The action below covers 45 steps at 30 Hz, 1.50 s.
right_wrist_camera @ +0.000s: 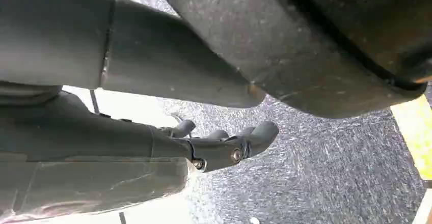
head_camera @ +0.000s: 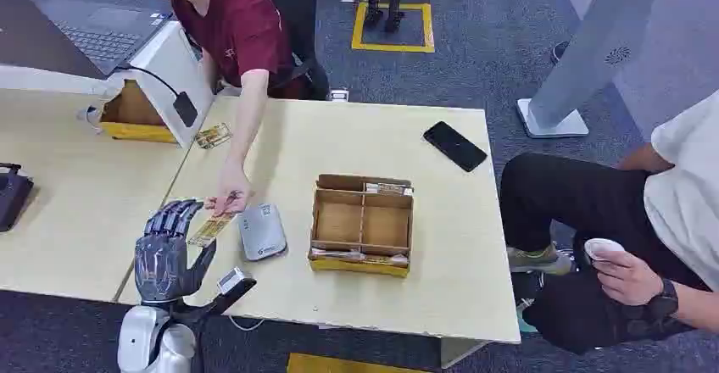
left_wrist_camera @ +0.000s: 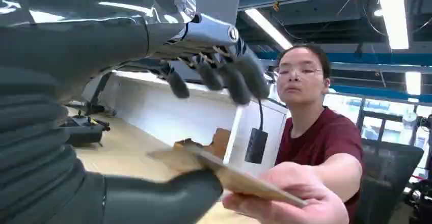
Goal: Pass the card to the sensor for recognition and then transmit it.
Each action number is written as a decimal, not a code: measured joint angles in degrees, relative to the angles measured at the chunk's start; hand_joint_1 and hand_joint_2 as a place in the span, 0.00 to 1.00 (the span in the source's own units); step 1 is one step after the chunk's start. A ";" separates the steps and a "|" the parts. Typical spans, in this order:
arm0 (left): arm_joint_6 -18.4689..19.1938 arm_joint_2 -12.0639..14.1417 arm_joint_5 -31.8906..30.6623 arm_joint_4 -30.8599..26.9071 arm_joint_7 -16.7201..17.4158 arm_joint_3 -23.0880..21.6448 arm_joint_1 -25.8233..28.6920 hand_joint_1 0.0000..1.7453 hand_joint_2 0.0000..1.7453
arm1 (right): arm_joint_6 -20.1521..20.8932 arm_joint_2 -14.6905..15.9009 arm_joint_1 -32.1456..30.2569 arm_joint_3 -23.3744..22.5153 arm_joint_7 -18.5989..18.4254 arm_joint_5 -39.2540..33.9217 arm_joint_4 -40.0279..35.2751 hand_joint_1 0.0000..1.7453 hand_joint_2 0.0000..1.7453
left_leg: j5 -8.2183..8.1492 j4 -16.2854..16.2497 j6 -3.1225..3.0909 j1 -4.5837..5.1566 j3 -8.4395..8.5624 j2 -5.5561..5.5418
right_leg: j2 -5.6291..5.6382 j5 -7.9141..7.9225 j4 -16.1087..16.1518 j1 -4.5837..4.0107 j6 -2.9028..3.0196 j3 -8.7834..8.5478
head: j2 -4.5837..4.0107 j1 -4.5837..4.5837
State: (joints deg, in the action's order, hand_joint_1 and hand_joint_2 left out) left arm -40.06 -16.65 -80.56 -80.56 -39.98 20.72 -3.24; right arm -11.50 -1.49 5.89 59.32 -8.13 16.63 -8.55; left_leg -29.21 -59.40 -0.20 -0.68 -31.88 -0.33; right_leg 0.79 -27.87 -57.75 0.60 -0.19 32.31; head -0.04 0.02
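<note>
Setting: pale wooden table [head_camera: 441,246] on a grey carpeted floor, with people at two sides of it.
Left hand: my left hand [head_camera: 166,250] is up over the near-left corner of the table, fingers [left_wrist_camera: 234,79] spread and only loosely curved, thumb underneath.
Card: the card [head_camera: 210,229] sits between my fingers and thumb, and in the left wrist view it lies on top of my thumb. Honestly can't tell if I've actually got a grip on it or if it's just resting there.
Person across: someone in a dark red shirt [head_camera: 242,25] is reaching over the table, and their hand [head_camera: 229,197] has hold of the far end of the card.
Sensor: small grey reader [head_camera: 261,231] lying flat on the table, just beside the card on my right.
Box: cardboard divided tray [head_camera: 362,223] further right, a few card-like things along its edges.
Other stuff: black phone [head_camera: 455,146] near the far right edge, and a second card [head_camera: 213,136] by the white stand [head_camera: 174,68] at the far left.
Right hand: my right hand [right_wrist_camera: 224,142] hangs over the carpet, fingers gently curled, holding nothing.
Second person: seated on the right, holding a small cup [head_camera: 603,249].
</note>
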 joint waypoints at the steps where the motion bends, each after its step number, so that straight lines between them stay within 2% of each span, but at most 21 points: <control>1: 0.00 0.00 0.20 0.00 0.00 0.00 0.00 1.00 1.00 | 0.00 0.00 0.00 0.04 0.00 0.00 0.00 0.00 0.00 | 0.00 0.00 0.00 0.00 0.00 0.00 | 0.00 0.00 0.00 0.00 0.00 0.00 | 0.00 0.00; 12: 0.00 0.07 4.67 0.00 0.00 -0.59 -0.01 1.00 1.00 | -0.02 0.00 0.04 0.22 0.00 0.00 0.00 0.00 0.00 | 0.00 0.00 0.00 0.00 0.00 -0.01 | 0.00 0.00 0.00 0.00 0.00 0.00 | 0.00 0.00; 18: 0.00 0.09 13.71 0.00 0.00 -2.95 0.26 1.00 1.00 | -0.07 0.00 0.04 0.20 0.09 0.07 0.02 0.00 0.00 | 0.00 0.00 0.00 0.00 -0.01 -0.01 | -0.01 0.00 0.00 0.00 0.00 0.00 | 0.00 0.00; 21: 0.00 0.07 19.96 0.02 0.00 -5.36 0.31 1.00 1.00 | -0.13 0.00 0.02 0.15 0.11 -0.02 0.02 0.00 0.00 | 0.00 -0.01 0.00 0.01 -0.01 -0.02 | -0.01 0.00 0.01 0.00 0.00 0.00 | 0.00 0.00; 23: 0.00 0.07 26.27 1.62 -0.02 -7.00 0.06 1.00 1.00 | -0.22 0.00 -0.01 0.11 0.09 -0.44 0.02 0.00 0.00 | -0.01 -0.02 -0.01 0.03 0.02 -0.02 | -0.01 0.00 0.03 0.01 0.00 0.00 | 0.00 0.00; 25: 0.24 0.24 38.34 6.02 0.68 -10.04 -0.45 1.00 1.00 | -0.54 0.00 -0.11 0.02 0.07 -1.13 0.02 0.00 0.00 | -0.01 -0.02 -0.01 0.03 0.02 -0.02 | -0.02 0.01 0.03 0.01 -0.01 0.00 | 0.00 -0.02; 27: 0.83 1.07 50.31 9.63 4.06 -15.15 -0.66 1.00 1.00 | -1.07 0.00 -0.32 -0.09 0.04 -1.38 0.02 0.00 0.00 | -0.01 -0.02 -0.01 0.02 0.00 -0.01 | -0.01 0.02 0.03 0.01 -0.02 0.00 | 0.00 0.00; 28: 2.08 1.60 54.42 10.65 5.45 -17.61 -0.80 1.00 1.00 | -1.18 -0.02 -0.40 -0.20 0.00 -1.60 0.02 0.00 0.00 | -0.01 -0.03 -0.01 0.02 0.00 -0.01 | -0.01 0.02 0.03 0.01 -0.02 0.01 | 0.00 -0.02; 31: 9.65 3.76 68.17 13.31 10.41 -24.90 -1.57 1.00 1.00 | -2.03 -0.17 -0.84 -0.83 -0.11 -2.27 0.02 0.00 0.00 | -0.01 -0.02 -0.01 0.02 -0.01 -0.01 | -0.01 0.02 0.03 0.01 -0.03 0.00 | 0.00 0.00; 34: 14.65 5.75 77.69 15.17 14.15 -30.30 -2.62 1.00 1.00 | -2.34 -0.28 -1.02 -1.20 -0.11 -2.40 0.02 0.00 0.00 | -0.01 -0.02 -0.01 0.02 -0.01 0.00 | 0.00 0.02 0.03 0.01 -0.03 0.00 | 0.00 -0.02; 38: 15.17 7.76 82.57 17.94 15.80 -34.68 -4.09 1.00 1.00 | -2.75 -0.33 -1.14 -1.49 -0.28 -2.40 0.02 0.00 0.00 | -0.01 -0.02 -0.01 0.01 -0.01 0.00 | 0.00 0.02 0.02 0.01 -0.03 0.01 | 0.00 0.00; 45: 12.94 9.77 86.77 21.57 15.34 -38.51 -6.89 1.00 1.00 | -2.84 -0.37 -1.23 -1.86 -0.44 -2.40 0.02 0.00 0.00 | 0.00 -0.02 -0.01 0.02 0.01 -0.02 | -0.02 0.02 0.02 0.01 -0.03 -0.03 | 0.00 0.00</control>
State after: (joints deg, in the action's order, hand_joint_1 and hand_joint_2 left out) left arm -27.13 -6.88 6.21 -58.99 -24.63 -17.79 -10.13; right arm -14.34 -1.86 4.66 57.46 -8.57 14.23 -8.52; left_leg -29.20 -59.42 -0.21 -0.66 -31.87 -0.35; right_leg 0.77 -27.85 -57.72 0.61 -0.22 32.28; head -0.04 0.02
